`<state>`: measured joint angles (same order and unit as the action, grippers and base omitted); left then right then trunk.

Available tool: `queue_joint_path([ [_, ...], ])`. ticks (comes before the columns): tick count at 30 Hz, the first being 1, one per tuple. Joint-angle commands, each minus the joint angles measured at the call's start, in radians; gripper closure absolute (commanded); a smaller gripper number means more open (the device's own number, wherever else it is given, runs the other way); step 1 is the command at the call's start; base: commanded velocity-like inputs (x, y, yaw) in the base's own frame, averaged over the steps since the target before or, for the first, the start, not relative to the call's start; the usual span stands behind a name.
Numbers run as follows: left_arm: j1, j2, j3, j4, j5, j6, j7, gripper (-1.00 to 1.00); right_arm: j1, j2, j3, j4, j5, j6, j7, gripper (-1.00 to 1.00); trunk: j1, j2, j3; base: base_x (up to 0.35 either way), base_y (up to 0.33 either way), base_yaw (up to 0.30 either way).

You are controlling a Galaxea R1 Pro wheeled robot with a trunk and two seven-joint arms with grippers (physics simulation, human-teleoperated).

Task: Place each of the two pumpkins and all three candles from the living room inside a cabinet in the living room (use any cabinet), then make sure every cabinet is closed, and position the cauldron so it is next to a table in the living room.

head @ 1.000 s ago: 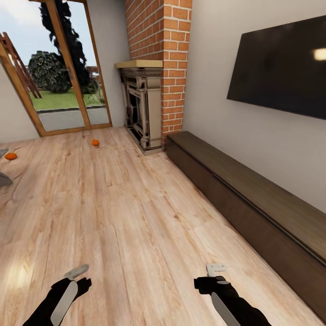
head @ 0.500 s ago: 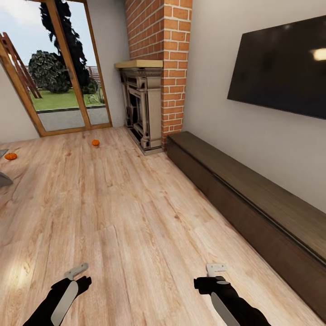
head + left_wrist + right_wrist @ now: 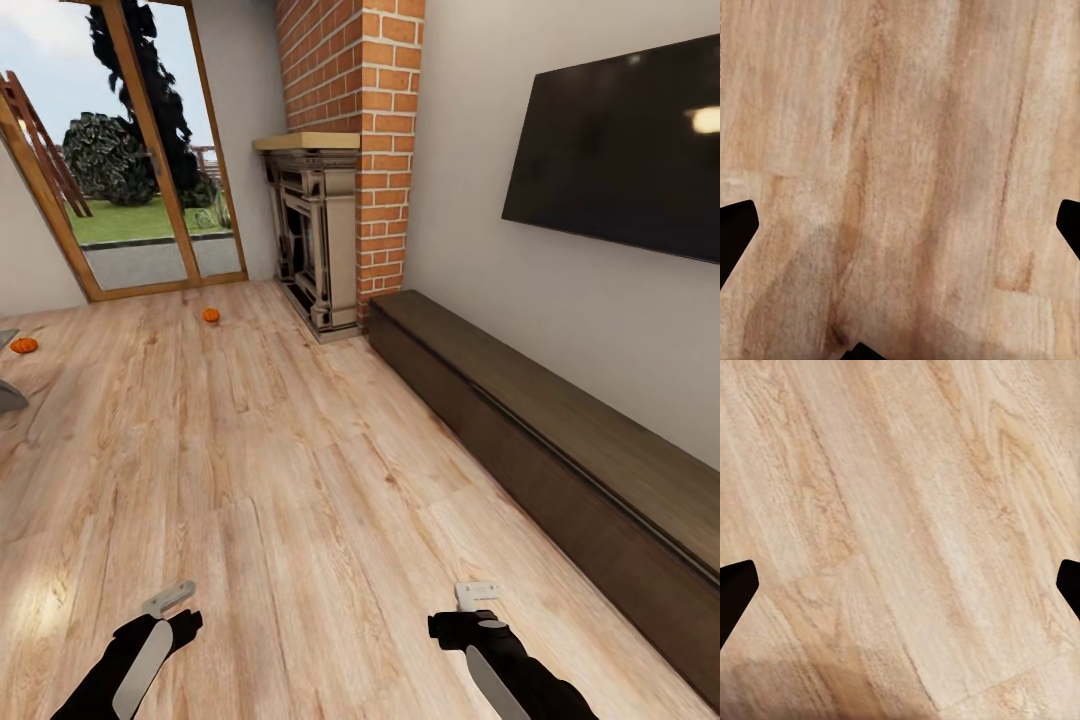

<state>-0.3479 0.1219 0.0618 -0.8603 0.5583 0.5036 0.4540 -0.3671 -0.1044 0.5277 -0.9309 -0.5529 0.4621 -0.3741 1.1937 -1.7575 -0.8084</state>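
Far ahead of the left gripper (image 3: 168,598): two pumpkins (image 3: 211,315) (image 3: 24,345), likely light, rigid, prone to rolling; best pinched across the middle. Right gripper (image 3: 477,592) likewise spread, empty.

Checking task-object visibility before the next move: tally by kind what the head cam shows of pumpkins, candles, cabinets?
Pumpkins: 2, one on the floor near the glass door, one at the view's left edge
Candles: 0 visible
Cabinets: 1, the long dark brown unit along the wall, fronts shut
Total: 3
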Motion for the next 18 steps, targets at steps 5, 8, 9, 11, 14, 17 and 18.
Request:
queue_joint_path([
  [5,0.000,0.001,0.000,-0.002,0.011,0.003,0.008,-1.00,-0.001,-0.001,0.005,-0.002,-0.010,0.001,-0.009,-1.00,0.000,0.000,-0.001,0.106,0.022,0.000],
  [8,0.000,0.002,0.000,-0.002,0.011,0.003,0.008,-1.00,-0.001,-0.001,0.005,-0.002,-0.010,0.001,-0.009,-1.00,0.000,0.000,-0.001,0.256,0.111,0.000],
  [9,0.000,0.002,0.000,-0.002,0.011,0.003,0.008,-1.00,-0.001,-0.001,0.005,-0.002,-0.010,0.001,-0.009,-1.00,0.000,0.000,-0.001,0.278,0.149,0.000],
  [11,0.000,0.002,0.000,-0.002,0.011,0.003,0.008,-1.00,-0.001,-0.001,0.005,-0.002,-0.010,0.001,-0.009,-1.00,0.000,0.000,-0.001,0.282,0.161,0.000],
  [14,0.000,0.002,0.000,-0.002,0.011,0.003,0.008,-1.00,-0.001,-0.001,0.005,-0.002,-0.010,0.001,-0.009,-1.00,0.000,0.000,-0.001,0.286,0.169,0.000],
  [17,0.000,0.002,0.000,-0.002,0.011,0.003,0.008,-1.00,-0.001,-0.001,0.005,-0.003,-0.010,0.001,-0.008,-1.00,0.000,0.000,-0.001,0.287,0.170,0.000],
  [18,0.000,0.002,0.000,-0.002,0.011,0.003,0.008,-1.00,-0.001,-0.001,0.005,-0.003,-0.010,0.001,-0.009,-1.00,0.000,0.000,-0.001,0.287,0.167,0.000],
])
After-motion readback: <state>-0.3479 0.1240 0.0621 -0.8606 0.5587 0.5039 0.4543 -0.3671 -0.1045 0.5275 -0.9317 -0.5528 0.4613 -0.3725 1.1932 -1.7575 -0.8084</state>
